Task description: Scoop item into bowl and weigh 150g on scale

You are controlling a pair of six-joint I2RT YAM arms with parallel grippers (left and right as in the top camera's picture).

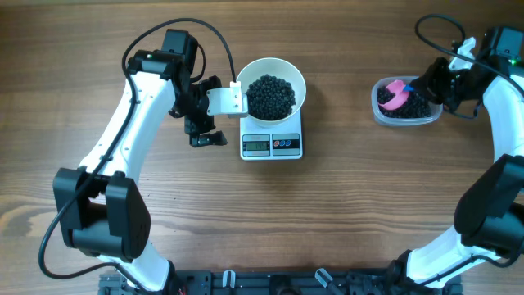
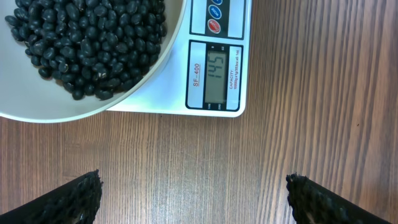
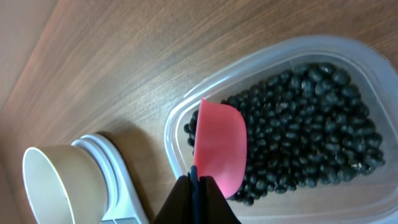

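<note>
Scale (image 2: 214, 74) reads 145 — bowl (image 1: 300, 78) of beans (image 1: 271, 96) sits on it, near the table's far edge. Right gripper (image 3: 194, 180) pinches the scoop (image 3: 219, 146) in the tub (image 3: 348, 50) at the right edge; I'd expect a full scoop to overshoot. Left gripper (image 2: 193, 186) is spread wide and empty beside the scale — it could bump it.

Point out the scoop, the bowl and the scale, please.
scoop (image 3: 219, 146): right wrist view, on the middle of its pink body.
bowl (image 2: 50, 107): left wrist view, on its bare white inner wall.
scale (image 2: 216, 76): left wrist view, on its grey display.
</note>
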